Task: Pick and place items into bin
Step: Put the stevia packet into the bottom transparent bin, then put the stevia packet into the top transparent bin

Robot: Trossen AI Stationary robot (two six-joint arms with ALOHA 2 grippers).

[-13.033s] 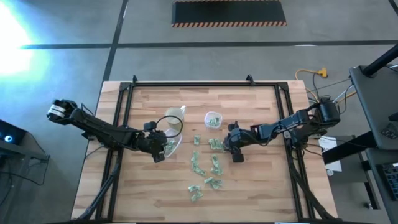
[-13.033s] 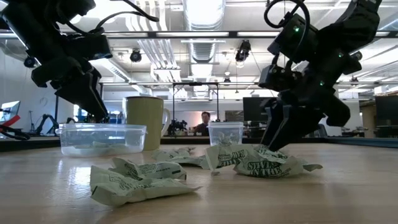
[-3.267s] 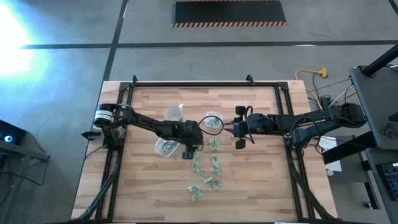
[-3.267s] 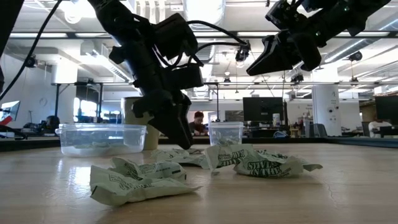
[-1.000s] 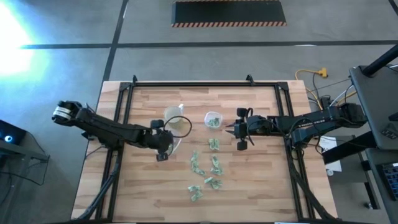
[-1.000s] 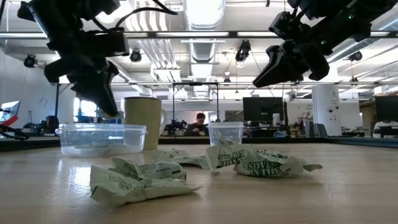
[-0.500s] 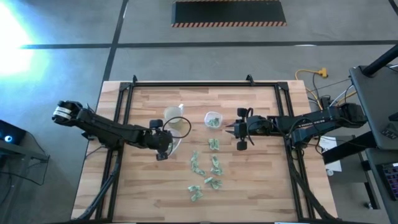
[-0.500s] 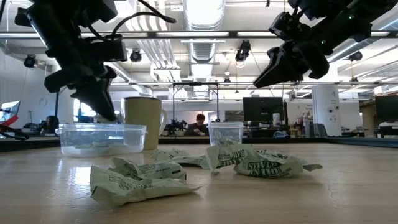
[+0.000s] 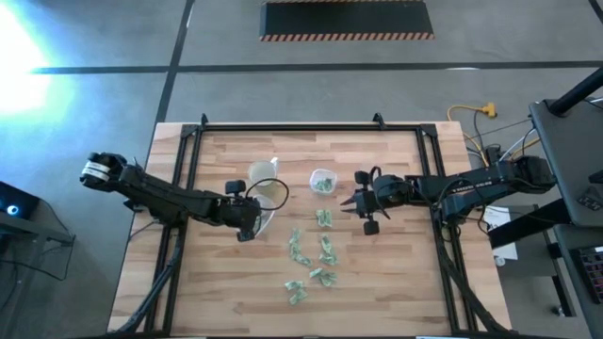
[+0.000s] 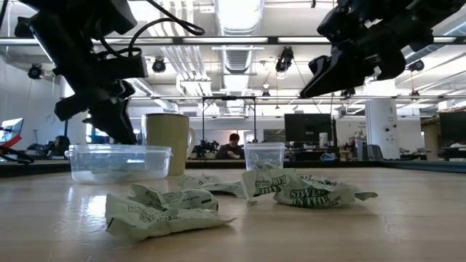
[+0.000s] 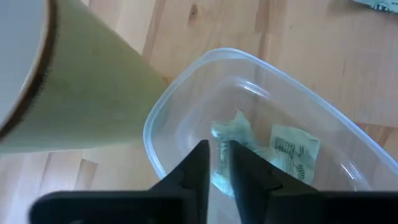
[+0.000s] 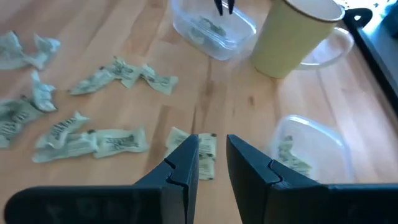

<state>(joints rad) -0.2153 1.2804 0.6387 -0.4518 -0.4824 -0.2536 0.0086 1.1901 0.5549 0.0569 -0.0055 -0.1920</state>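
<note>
Above a wooden table [image 9: 396, 273], the left gripper [image 11: 217, 163] hangs over a clear plastic tub [image 11: 186, 106], its two dark fingers parted by a narrow gap with nothing between them. Directly below the jaws, inside the tub, lie two pale-green wrapped pieces [image 11: 292, 149]. A pale yellowish cup [image 11: 81, 93] stands just beside the tub, to one side of the fingers.

The right gripper [image 12: 213, 155] hovers clear of the tabletop with its fingers slightly apart and empty. Just ahead of its jaws lies one wrapped piece [image 12: 202, 148]; the loose items [image 12: 93, 140] are scattered on the wood off to one side, and a small clear cup [image 12: 308, 149] holding more green wrappers sits near the other side.

From above, the remaining wrappers [image 9: 316, 254] lie between the two grippers, nearer the table's front edge.
</note>
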